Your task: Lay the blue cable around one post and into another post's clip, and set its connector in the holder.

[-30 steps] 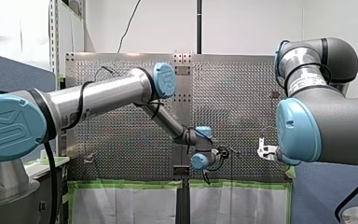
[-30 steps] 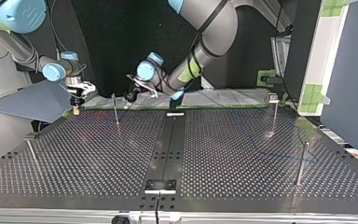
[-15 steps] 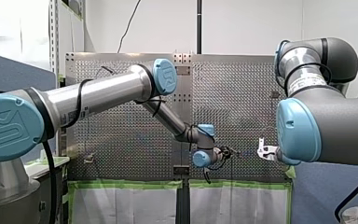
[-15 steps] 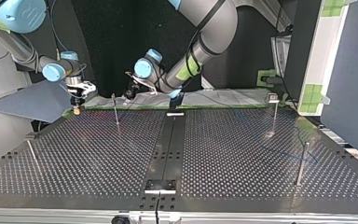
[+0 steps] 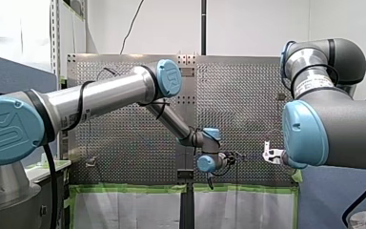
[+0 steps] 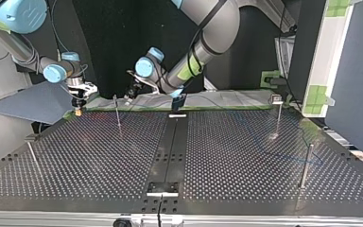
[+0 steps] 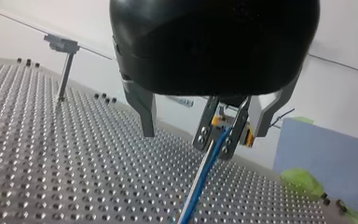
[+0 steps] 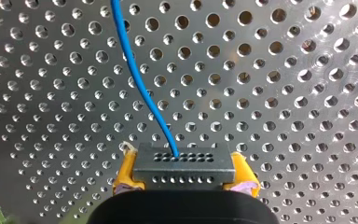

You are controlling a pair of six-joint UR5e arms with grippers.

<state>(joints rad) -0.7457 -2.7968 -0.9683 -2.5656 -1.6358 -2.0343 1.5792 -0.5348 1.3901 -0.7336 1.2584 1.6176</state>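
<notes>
My right gripper (image 8: 184,176) has its yellow pads shut on a grey connector (image 8: 184,163). The blue cable (image 8: 140,84) runs out of the connector over the perforated table. In the top view that gripper (image 6: 78,109) hangs at the far left edge of the table. My left gripper (image 7: 204,134) is open, its metal fingers (image 7: 142,112) wide apart. Ahead of it, seen between them, are the right gripper's pads and the blue cable (image 7: 205,175). In the top view my left gripper (image 6: 130,92) is beside a thin post (image 6: 117,114).
A post with a clip on top (image 6: 277,113) stands at the top view's right, a plain post (image 6: 305,165) nearer the camera, another post (image 6: 32,155) at the left. A black strip with a bracket (image 6: 162,188) runs down the table's middle. Faint cable lies at the right (image 6: 264,147).
My left gripper has moved toward the top view's left, closer to the thin post and my right gripper. My right arm has stayed where it was.
</notes>
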